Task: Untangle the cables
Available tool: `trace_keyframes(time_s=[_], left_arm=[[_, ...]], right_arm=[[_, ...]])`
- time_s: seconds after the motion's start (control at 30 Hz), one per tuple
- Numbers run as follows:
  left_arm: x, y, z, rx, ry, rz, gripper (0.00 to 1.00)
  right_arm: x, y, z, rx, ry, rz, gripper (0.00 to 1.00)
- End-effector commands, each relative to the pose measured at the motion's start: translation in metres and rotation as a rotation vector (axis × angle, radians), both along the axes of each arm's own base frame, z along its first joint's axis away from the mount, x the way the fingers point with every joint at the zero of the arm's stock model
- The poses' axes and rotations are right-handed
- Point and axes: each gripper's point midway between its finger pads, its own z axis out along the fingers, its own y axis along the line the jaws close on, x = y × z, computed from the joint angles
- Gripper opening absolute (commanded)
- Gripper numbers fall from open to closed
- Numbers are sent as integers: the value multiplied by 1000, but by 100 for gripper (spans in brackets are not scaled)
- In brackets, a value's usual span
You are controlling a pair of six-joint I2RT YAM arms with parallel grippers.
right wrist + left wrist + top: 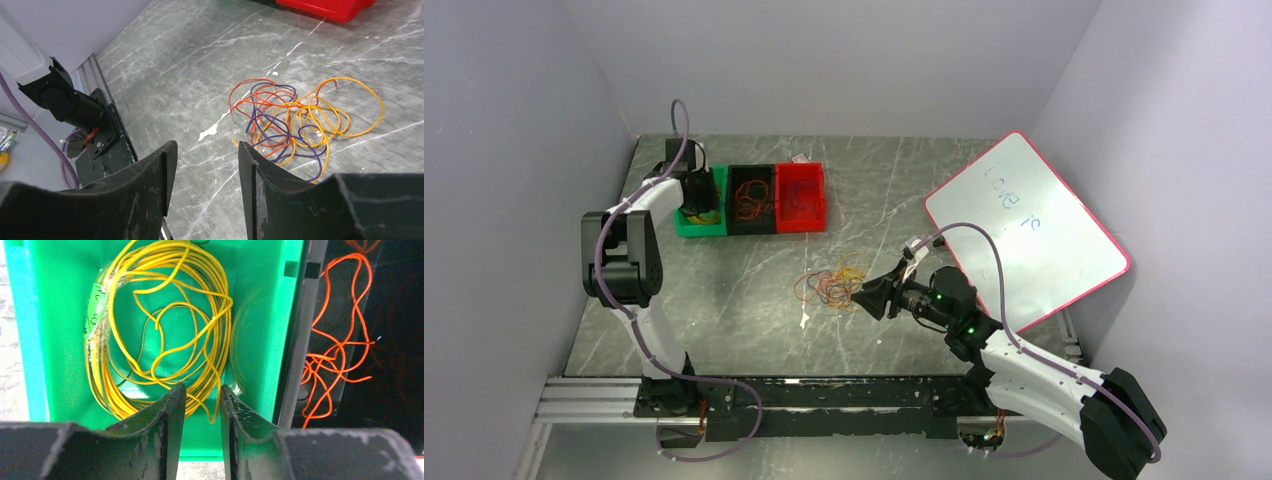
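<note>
Nearest, mounting rail (pixel 584 398): it ran along the near edge of the table (pixel 744 320), with both arm bases bolted to it.
Right arm: it reached from the near right corner toward the middle of the table, held low.
Right gripper (pixel 864 297) (pixel 207 150): released, jaws standing apart with nothing between them, its tips just beside the heap and not touching it.
Loose tangle of cables (pixel 834 285) (pixel 295 120): orange, amber-yellow, purple and a little red, looped through one another, it lay flat on the bare marbled table near the middle.
Whiteboard (pixel 1024 230): red-framed, with faint blue writing, it lay askew on the right side of the table, behind the right arm.
Left arm: it was stretched along the left side to the far left corner.
Left gripper (pixel 699 195) (pixel 202 395): it hung over the green bin, jaws a little apart and clamping nothing; a bend of yellow strand hung in the gap.
Green bin (pixel 686 228) (pixel 270 340): leftmost of three bins in a row, touching side by side.
Yellow cable coil (pixel 160 325): it lay inside the green bin, partly wrapped in clear film with a green label.
Black bin (pixel 751 228) (pixel 300 340): the middle one; it held loose orange cables (pixel 749 200) (pixel 340 355).
Red bin (pixel 801 225) (pixel 325 7): rightmost; it held a thin purple cable.
</note>
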Motion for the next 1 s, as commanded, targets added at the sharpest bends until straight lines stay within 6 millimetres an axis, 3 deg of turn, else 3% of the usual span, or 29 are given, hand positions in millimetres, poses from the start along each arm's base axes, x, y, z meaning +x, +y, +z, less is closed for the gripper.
trace_keyframes(time_s=[0.0, 0.23, 0.4, 0.5, 0.6, 0.77, 0.97], left_arm=[[12, -2, 45, -12, -85, -8, 39], [14, 0, 86, 2, -151, -9, 52], [6, 0, 108, 5, -197, -10, 53], [-5, -6, 121, -18, -224, -33, 53], [-20, -19, 138, -67, -276, -87, 53], [-59, -41, 149, -124, -316, -141, 55], [-114, -79, 150, -247, -363, -216, 56]], right_arm=[[0, 3, 6, 11, -18, 9, 52], [1, 3, 7, 10, -20, 5, 52], [5, 1, 9, -2, -15, -21, 52], [18, -8, 4, -55, 18, -108, 52], [32, -21, -7, -139, 71, -219, 52], [49, -39, -17, -249, 132, -352, 52], [67, -40, -45, -510, 165, -326, 52]])
